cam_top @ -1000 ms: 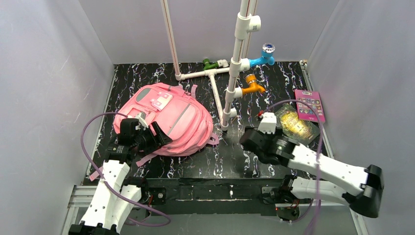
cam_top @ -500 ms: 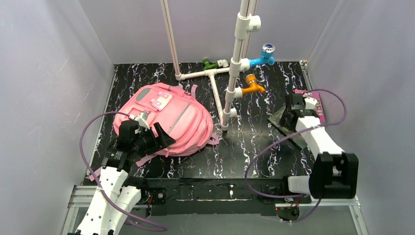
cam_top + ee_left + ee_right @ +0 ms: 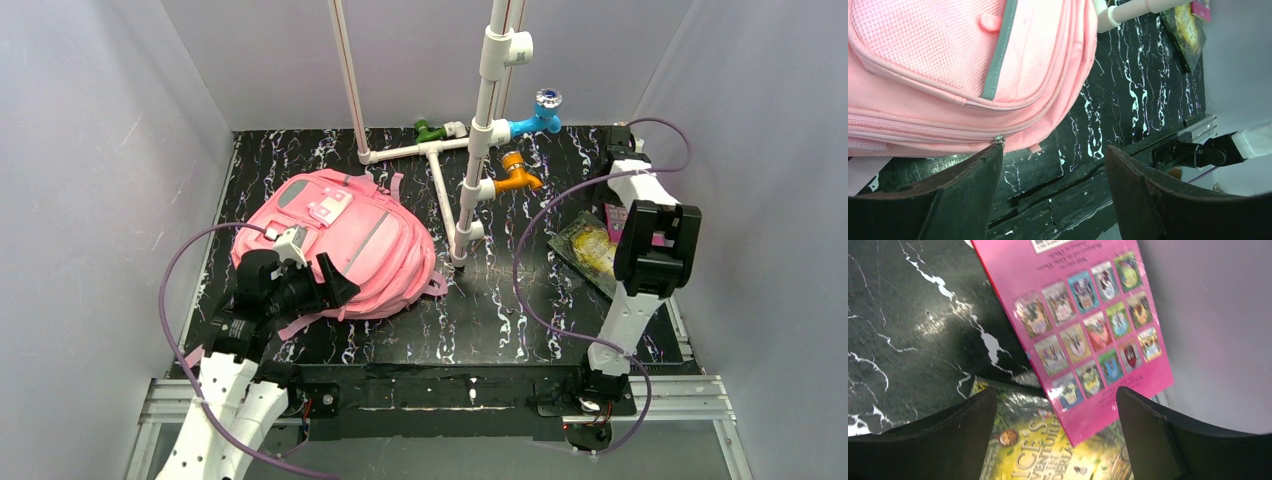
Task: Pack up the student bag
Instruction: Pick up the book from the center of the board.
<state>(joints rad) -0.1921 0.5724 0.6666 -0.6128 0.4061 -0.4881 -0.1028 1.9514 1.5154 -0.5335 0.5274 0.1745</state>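
The pink student bag (image 3: 345,235) lies flat on the black marbled table, left of centre, and fills the top left of the left wrist view (image 3: 948,70). My left gripper (image 3: 333,282) is open and empty at the bag's near edge; one fingertip (image 3: 993,155) sits by a zip pull, the jaws (image 3: 1053,147) over bare table. My right gripper (image 3: 1056,390) is open and empty above two overlapping books at the far right: a pink book (image 3: 1088,315), (image 3: 614,222) lying on a yellow-green Alice book (image 3: 1033,445), (image 3: 585,250). In the top view its own arm hides it.
A white PVC pipe frame (image 3: 470,190) stands at mid-table with a blue tap (image 3: 535,118), an orange tap (image 3: 515,175) and a green fitting (image 3: 430,130). Grey walls enclose the table; the right wall (image 3: 1208,330) is close to the books.
My right arm has swung from the table's middle out to the far right and now hangs over the books. My left gripper has barely moved at the bag's edge.
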